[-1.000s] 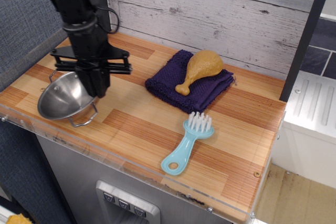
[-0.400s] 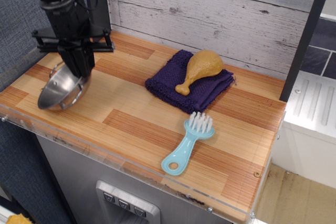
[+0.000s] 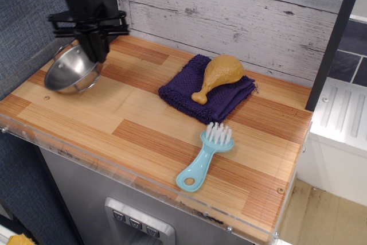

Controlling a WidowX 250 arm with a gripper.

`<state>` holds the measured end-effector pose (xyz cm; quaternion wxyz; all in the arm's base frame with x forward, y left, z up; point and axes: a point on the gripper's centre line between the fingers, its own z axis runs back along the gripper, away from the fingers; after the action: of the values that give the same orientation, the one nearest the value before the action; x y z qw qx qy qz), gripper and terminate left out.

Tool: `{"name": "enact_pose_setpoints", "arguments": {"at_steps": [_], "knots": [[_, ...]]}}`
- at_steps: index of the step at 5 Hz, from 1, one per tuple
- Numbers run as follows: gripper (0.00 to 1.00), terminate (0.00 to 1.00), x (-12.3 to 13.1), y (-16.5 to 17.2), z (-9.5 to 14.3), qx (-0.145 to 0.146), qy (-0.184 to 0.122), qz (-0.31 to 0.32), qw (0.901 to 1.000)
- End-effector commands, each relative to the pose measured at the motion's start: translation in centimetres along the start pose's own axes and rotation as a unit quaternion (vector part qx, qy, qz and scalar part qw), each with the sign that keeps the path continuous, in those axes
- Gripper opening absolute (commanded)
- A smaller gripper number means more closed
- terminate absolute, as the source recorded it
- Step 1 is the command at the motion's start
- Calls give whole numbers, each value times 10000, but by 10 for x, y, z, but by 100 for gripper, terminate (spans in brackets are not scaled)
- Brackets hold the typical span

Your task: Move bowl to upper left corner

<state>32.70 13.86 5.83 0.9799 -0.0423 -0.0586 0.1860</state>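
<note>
Bowl [image 3: 71, 72] tilted, gripped at its far rim by gripper [image 3: 94, 55]. Held near upper left corner [image 3: 123, 47], left of purple cloth [image 3: 207, 91].

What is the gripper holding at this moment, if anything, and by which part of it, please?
The gripper holds the steel bowl, pinching its rim on the far right side, so the bowl hangs tilted near the back-left corner.

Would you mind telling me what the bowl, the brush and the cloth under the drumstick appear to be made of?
Bowl: polished metal, probably stainless steel, given its mirror-like grey reflections.
Brush: light blue moulded plastic, smooth and slightly glossy, with white bristles.
Cloth: dark purple knitted or woven fabric, matte, with visible coarse texture.
</note>
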Motion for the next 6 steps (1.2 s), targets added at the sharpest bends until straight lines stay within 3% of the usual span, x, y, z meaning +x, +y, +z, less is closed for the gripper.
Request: {"name": "enact_pose_setpoints", "arguments": {"at_steps": [1, 2, 3, 5, 6], "knots": [[0, 0, 25, -42, -5, -159, -133, -345, 9992], [0, 0, 28, -47, -7, -131, -158, -278, 9994], [100, 0, 31, -36, -6, -193, -140, 94, 9997], [100, 0, 30, -32, 32, -43, -452, -136, 9989], [100, 0, 11, -39, 50, -70, -503, -331, 9982]]}}
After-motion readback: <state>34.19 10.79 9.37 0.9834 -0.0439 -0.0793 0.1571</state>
